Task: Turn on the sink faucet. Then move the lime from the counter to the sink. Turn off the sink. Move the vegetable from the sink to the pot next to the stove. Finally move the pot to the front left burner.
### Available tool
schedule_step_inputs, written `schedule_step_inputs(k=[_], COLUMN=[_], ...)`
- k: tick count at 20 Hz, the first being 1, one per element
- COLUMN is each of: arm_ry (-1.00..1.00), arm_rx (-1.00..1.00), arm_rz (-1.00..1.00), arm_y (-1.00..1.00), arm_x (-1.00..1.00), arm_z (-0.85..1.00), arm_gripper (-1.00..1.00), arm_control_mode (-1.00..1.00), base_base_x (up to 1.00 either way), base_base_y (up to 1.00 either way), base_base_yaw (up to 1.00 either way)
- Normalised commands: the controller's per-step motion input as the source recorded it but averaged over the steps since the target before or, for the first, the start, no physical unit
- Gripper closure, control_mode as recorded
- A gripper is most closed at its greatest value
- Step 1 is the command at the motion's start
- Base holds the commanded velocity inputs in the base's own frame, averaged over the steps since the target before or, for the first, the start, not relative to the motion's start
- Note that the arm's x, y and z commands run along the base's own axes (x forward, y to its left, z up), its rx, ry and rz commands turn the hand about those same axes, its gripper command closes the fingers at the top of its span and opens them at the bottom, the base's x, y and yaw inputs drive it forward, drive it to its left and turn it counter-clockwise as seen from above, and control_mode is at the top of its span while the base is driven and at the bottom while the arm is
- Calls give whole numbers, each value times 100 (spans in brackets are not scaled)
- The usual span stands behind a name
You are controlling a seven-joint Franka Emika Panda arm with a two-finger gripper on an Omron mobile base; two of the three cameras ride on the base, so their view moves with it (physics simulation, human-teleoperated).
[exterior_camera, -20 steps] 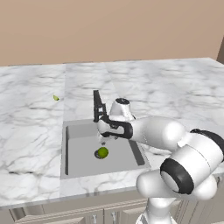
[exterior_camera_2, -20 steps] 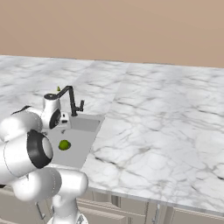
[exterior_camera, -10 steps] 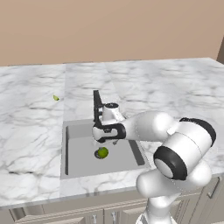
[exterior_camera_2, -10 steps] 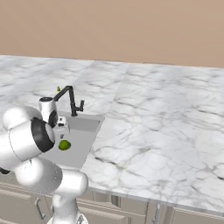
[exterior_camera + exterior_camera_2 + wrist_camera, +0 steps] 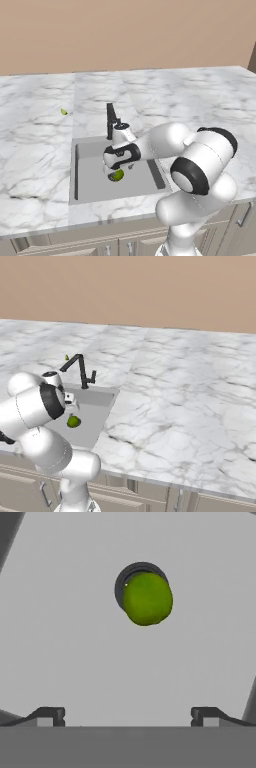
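The lime [image 5: 146, 598], a small glossy green fruit, rests on the round dark drain of the grey sink [image 5: 90, 181]. It also appears as the lime [image 5: 118, 175] under my hand and as the lime [image 5: 73, 421] on the basin floor. My gripper [image 5: 127, 714] hangs open just above the basin, short of the lime, with nothing between its fingertips [image 5: 50, 714]. The slim black sink faucet [image 5: 111, 120] stands at the basin's back edge, right behind my hand. The white marble counter [image 5: 180, 100] surrounds the sink. The pot and the stove are out of view.
A tiny yellow-green speck [image 5: 64, 112] lies on the counter left of the faucet and shows again as the speck [image 5: 66, 357]. My white arm reaches over the sink's right rim [image 5: 156, 172]. A beige wall backs the counter.
My hand has come down and to the left from beside the faucet into the basin, toward the lime. The lime has stayed on the drain and the jaws have stayed open.
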Motion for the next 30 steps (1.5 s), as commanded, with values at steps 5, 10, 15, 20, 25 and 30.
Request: schedule_step_inputs(k=[5, 10, 15, 20, 25, 30], arm_ry=[0, 0, 0, 0, 0, 0], arm_rx=[-2, -2, -2, -3, -2, -1], arm_rz=[0, -1, -1, -1, -2, -3], arm_y=[1, 4, 2, 3, 2, 3], arm_x=[20, 23, 24, 23, 19, 19], arm_z=[-18, -21, -20, -20, -16, -17], arm_gripper=[-100, -100, -100, -100, -100, -100], arm_control_mode=[-100, -100, -100, -100, -100, -100], base_base_x=[0, 0, 0, 0, 0, 0], base_base_y=[0, 0, 0, 0, 0, 0], base_base_yaw=[0, 0, 0, 0, 0, 0])
